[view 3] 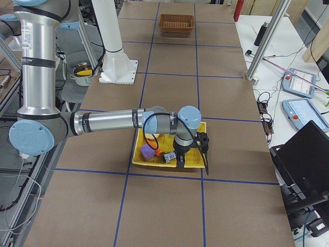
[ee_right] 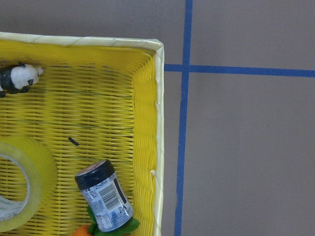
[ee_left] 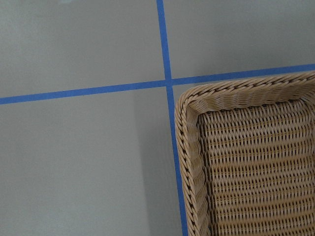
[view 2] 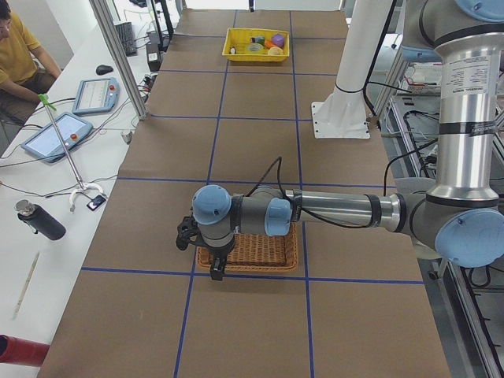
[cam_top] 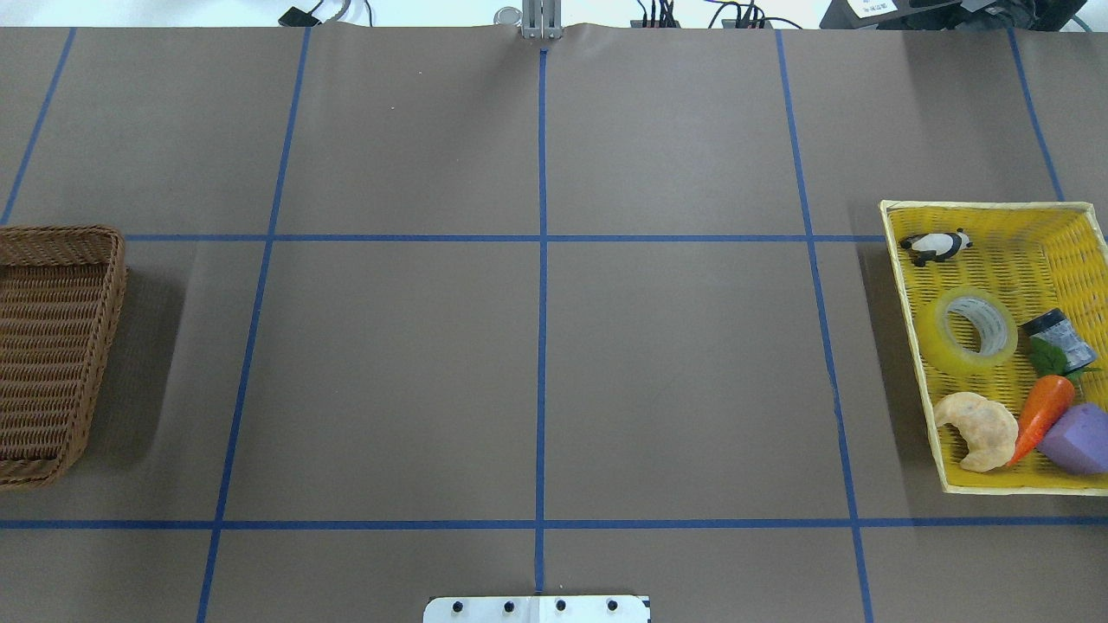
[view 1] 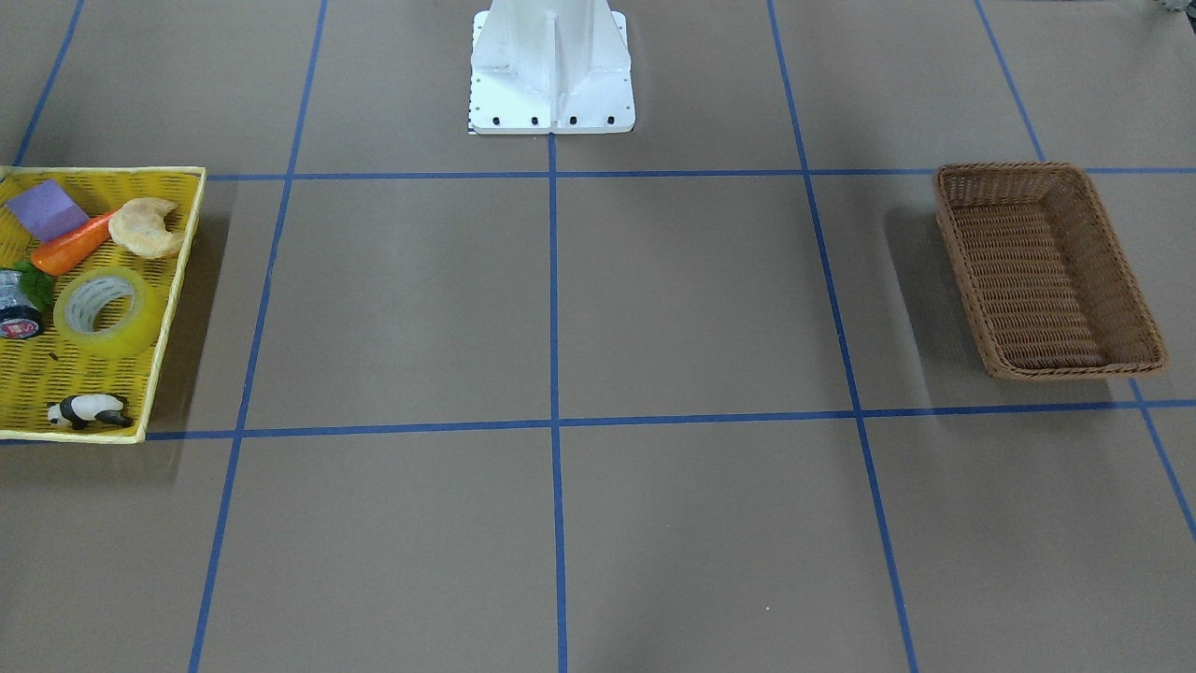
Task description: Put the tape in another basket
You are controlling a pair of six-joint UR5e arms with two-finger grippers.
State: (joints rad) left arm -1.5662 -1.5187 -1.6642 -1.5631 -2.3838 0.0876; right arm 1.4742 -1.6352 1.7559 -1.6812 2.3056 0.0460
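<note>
Right gripper (view 3: 193,157) is hovering over yellow tray (cam_top: 987,210), left gripper (view 2: 203,250) over basket (view 1: 1046,173).
Tape (cam_top: 967,330) is lying flat in tray below right fingers, beside can (cam_top: 1060,336); both grippers' fingers are already wide open.

Yellows and browns on a blue-gridded brown table (view 1: 691,299).
The translucent yellow packing tape roll (view 1: 117,344) has a white core; the mesh plastic tray (view 1: 174,280) is bright yellow, the rectangular woven wicker basket (view 1: 1046,271) brown, the panda figurine (view 1: 89,411) black-and-white.
</note>
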